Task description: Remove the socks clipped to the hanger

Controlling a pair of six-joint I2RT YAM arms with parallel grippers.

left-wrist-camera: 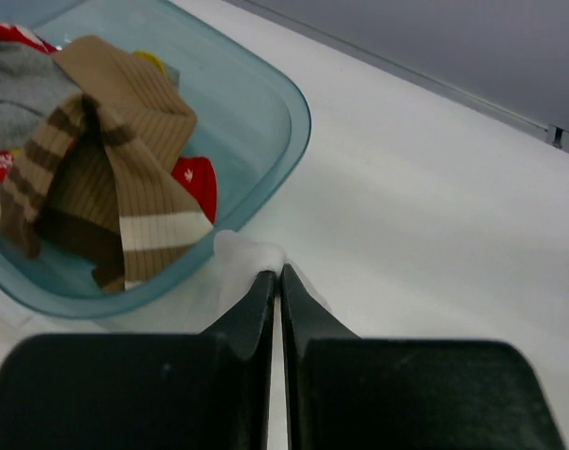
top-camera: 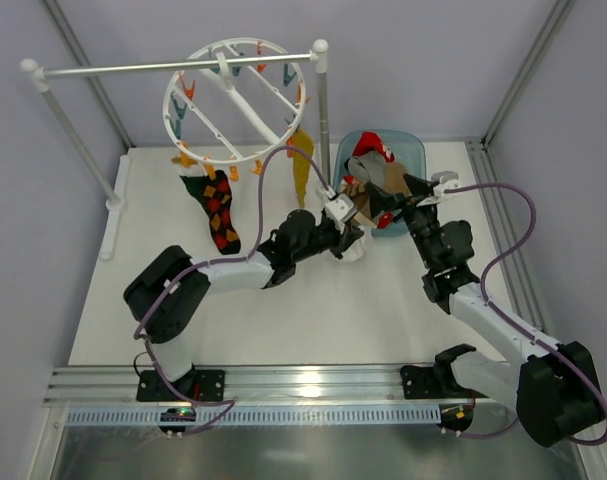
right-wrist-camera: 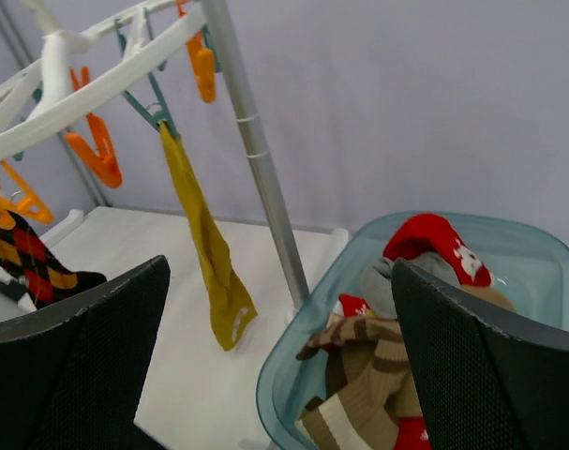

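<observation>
2 socks hang clipped to the round white plastic hanger [top-camera: 168,108]: a dark argyle sock [top-camera: 218,210] and a yellow sock [right-wrist-camera: 209,253]. The left claw [left-wrist-camera: 277,277] is pinched tight on a plain white sock [left-wrist-camera: 242,258] low over the tabletop [left-wrist-camera: 434,234], just beside the translucent blue plastic tub [left-wrist-camera: 293,122]. The right claw [right-wrist-camera: 279,281] gapes wide and holds nothing.

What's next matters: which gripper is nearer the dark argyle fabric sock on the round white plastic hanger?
Left. The left gripper is at the table, right of the dark argyle sock; the right gripper is farther right, at the blue plastic tub.
</observation>
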